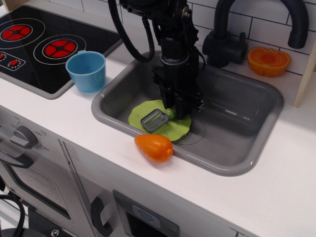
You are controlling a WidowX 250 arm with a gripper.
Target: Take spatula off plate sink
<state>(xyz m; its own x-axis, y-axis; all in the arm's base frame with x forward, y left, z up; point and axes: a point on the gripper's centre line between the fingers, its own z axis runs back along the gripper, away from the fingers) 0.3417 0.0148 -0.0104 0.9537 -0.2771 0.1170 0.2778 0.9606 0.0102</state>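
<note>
A toy kitchen counter was seen from above and in front. Set into the white counter [256, 197] was a grey sink [237, 123], a rectangular plastic basin with rounded corners and a faint round drain ring in its floor. On the left part of the sink floor lay a flat lime-green plate [173, 129] with a wavy edge.

The spatula [157, 118] lay on the plate. Its blade was a small grey rectangle with slots, pointing toward the front left of the plate. Its handle was short, chunky and light green, close in colour to the plate, and ran back and right from the blade under the robot's tool.

A black arm came down from the top of the view into the sink. Its gripper [177, 109] sat low over the plate, narrowed around the spatula's handle end. The fingers appeared to touch the handle, but the black body hid the contact, so a firm hold could not be confirmed.

An orange carrot [154, 147] rested on the sink's front rim, just beside the plate's near edge. A blue cup [86, 70] stood on the counter left of the sink, next to a black hob [34, 49] with red rings. A black tap [232, 39] rose behind the sink, and an orange half fruit [268, 60] lay at the back right.
</note>
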